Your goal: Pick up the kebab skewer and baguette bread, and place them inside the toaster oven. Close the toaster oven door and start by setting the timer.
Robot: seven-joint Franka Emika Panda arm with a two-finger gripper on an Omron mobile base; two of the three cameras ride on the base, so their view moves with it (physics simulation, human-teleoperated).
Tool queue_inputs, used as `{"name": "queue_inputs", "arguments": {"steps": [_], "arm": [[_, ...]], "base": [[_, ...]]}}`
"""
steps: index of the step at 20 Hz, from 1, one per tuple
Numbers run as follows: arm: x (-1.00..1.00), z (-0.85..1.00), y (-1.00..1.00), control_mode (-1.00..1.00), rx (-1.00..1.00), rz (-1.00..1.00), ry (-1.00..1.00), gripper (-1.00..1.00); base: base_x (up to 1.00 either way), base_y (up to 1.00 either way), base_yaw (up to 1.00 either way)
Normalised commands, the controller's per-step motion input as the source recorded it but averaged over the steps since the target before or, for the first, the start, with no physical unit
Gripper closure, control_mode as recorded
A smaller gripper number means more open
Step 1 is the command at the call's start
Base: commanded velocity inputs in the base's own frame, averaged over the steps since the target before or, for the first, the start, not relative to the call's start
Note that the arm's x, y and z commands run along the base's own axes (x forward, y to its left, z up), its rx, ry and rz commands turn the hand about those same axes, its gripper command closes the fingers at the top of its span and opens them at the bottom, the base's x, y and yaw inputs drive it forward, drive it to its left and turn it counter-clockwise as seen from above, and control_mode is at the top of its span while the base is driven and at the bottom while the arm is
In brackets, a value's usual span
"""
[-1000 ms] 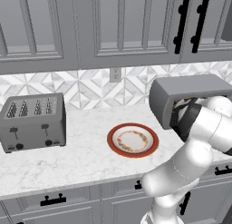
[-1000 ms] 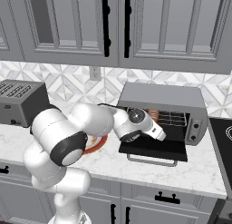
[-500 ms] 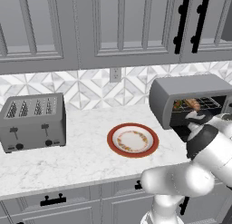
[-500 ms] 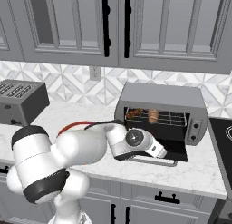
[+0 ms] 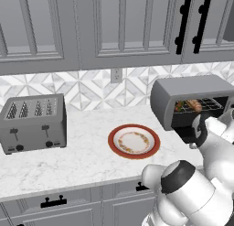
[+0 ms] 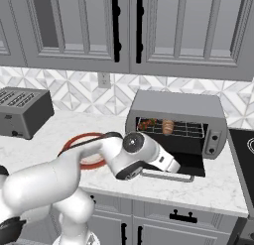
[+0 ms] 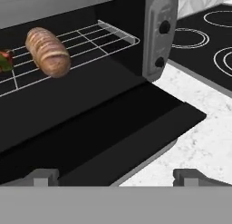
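End effector (image 7: 115,175) is wide open and holding nothing, hanging low in front of the toaster oven door (image 7: 136,141), with both finger tips (image 7: 43,177) poking up at the bottom of the hand view, spread well apart.

So the loading part looks done. The baguette bread (image 7: 48,52) is lying on the wire rack (image 7: 97,41) inside the toaster oven (image 6: 176,125), and the kebab skewer (image 6: 147,123) sits on the same rack just beside it, toward the left end of the cavity. In the hand view you only catch the red and green end of the skewer at the left edge.

What's left: the door is folded down flat, its silver bar handle (image 6: 166,177) sticking out over the table (image 6: 218,189). That has to swing up and shut. After that it's the timer, and I'd guess it's one of the two dark knobs (image 7: 165,26) on the grey panel on the right side of the oven front, can't tell which one.

Off to the side, the red-rimmed plate (image 5: 134,142) sits bare on the table between the oven and the four-slot toaster (image 5: 33,123). Stovetop (image 7: 204,41) is just past the oven.
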Motion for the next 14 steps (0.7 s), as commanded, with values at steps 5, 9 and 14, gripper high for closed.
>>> {"name": "queue_inputs", "arguments": {"steps": [5,9,14], "arm": [[-0.56,0.01,0.18,-1.0,0.04,0.04,0.18,-1.0],[-0.41,-0.24,0.3,-1.0,0.12,0.15,0.15,-1.0],[-0.04,-0.34,0.39,-1.0,0.14,0.23,0.13,-1.0]], "base": [[0.0,0.0,0.0],[0.0,0.0,0.0],[0.0,0.0,0.0]]}}
